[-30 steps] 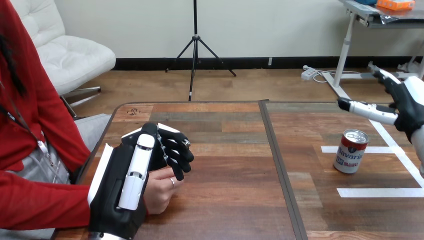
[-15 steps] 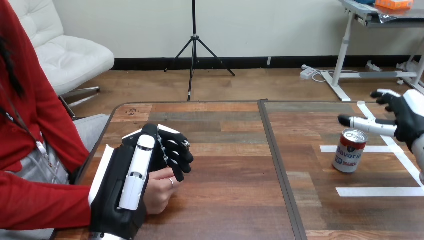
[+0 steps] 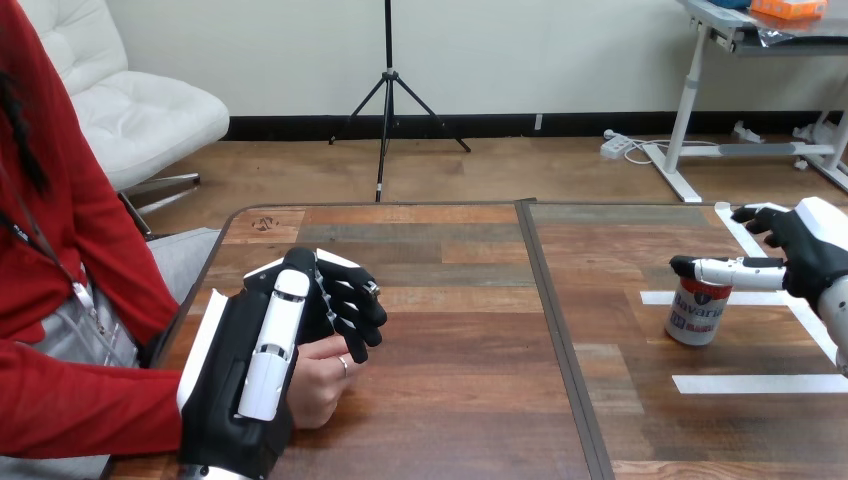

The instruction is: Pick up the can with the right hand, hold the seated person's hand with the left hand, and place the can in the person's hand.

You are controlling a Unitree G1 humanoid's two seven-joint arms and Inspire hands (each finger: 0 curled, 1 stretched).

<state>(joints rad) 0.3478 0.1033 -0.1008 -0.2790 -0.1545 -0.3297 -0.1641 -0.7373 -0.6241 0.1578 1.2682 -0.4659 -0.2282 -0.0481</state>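
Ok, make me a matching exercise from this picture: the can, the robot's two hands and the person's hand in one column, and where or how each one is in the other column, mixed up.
Column one
1. can
2. left hand
3. right hand
4. person's hand

Column two
A. open, thumb stretched over the can's top
B. upright on the table, beside white tape lines
C. near the table's left edge, under black curled fingers
D. curled round the person's hand

Pairs: 1-B, 2-D, 3-A, 4-C
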